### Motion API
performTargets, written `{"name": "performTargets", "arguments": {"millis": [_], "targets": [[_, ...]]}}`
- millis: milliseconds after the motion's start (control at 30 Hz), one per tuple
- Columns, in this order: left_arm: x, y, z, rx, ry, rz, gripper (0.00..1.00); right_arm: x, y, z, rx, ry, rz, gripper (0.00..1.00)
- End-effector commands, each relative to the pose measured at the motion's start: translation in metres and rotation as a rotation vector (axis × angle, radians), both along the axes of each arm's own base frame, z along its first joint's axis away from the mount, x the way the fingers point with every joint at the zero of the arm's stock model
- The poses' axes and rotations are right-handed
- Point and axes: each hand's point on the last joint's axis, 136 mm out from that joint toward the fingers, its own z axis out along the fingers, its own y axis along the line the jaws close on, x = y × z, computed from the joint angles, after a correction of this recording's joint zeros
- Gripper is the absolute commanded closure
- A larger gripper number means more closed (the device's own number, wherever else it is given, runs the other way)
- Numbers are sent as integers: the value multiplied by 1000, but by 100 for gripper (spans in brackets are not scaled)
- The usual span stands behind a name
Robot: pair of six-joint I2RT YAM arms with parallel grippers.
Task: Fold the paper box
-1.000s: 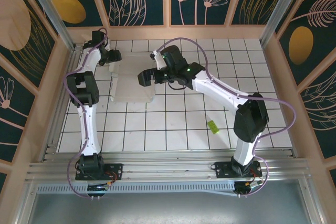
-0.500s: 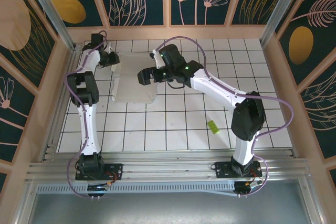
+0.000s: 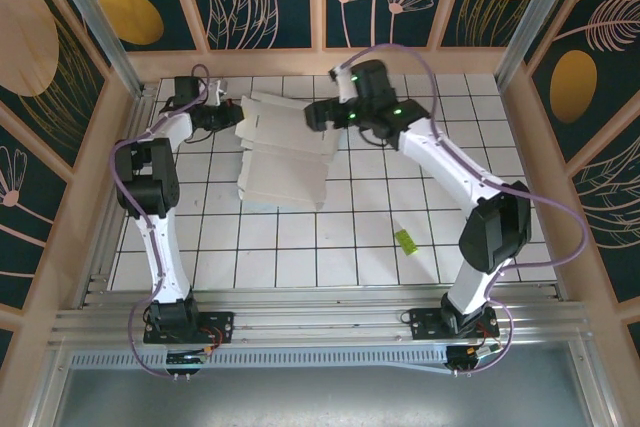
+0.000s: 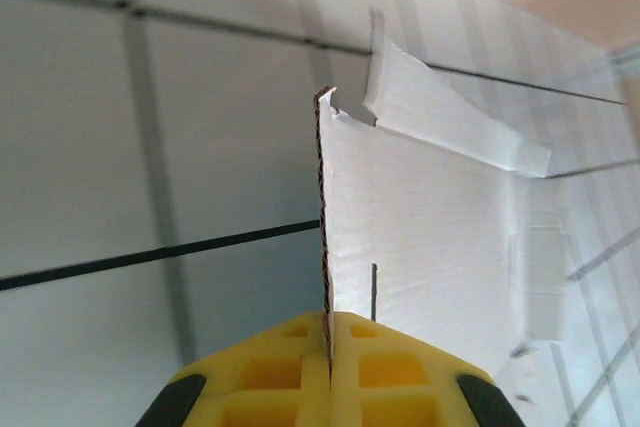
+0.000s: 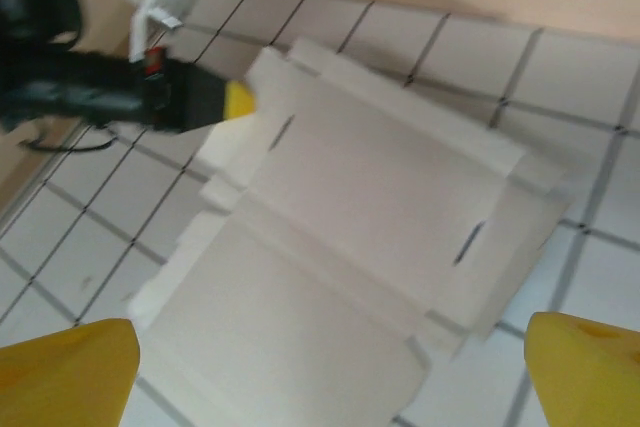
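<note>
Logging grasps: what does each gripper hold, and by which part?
Left gripper pinches the box by its far-left edge flap; right gripper is open, holding nothing.

Bright, even light from above in the top view, soft short shadows on the white table (image 3: 350, 237). Right wrist view is smeared and soft all over. Left wrist: paper box (image 4: 430, 217) edge crisp up close, background hazy.
</note>
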Motion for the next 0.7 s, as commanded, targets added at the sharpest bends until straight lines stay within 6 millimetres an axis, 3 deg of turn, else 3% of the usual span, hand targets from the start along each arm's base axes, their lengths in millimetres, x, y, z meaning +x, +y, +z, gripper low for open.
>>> {"name": "performTargets", "arguments": {"millis": [0,100,233,500,667], "targets": [[-11,-59,85,-59,-338,-206,100,14,-33,21,-36,-160,106,1],[-38,-91,102,-32,-498,-331,100,18,-50,16,-45,-266,227,1],[-61,-111,116,19,-648,-415,100,11,-66,-2,-74,-370,400,18],[-77,-121,123,26,-686,-537,100,18,-92,-47,12,-254,485,26],[-79,-122,123,41,-679,-558,100,23,-88,-61,102,-207,539,28]]}}
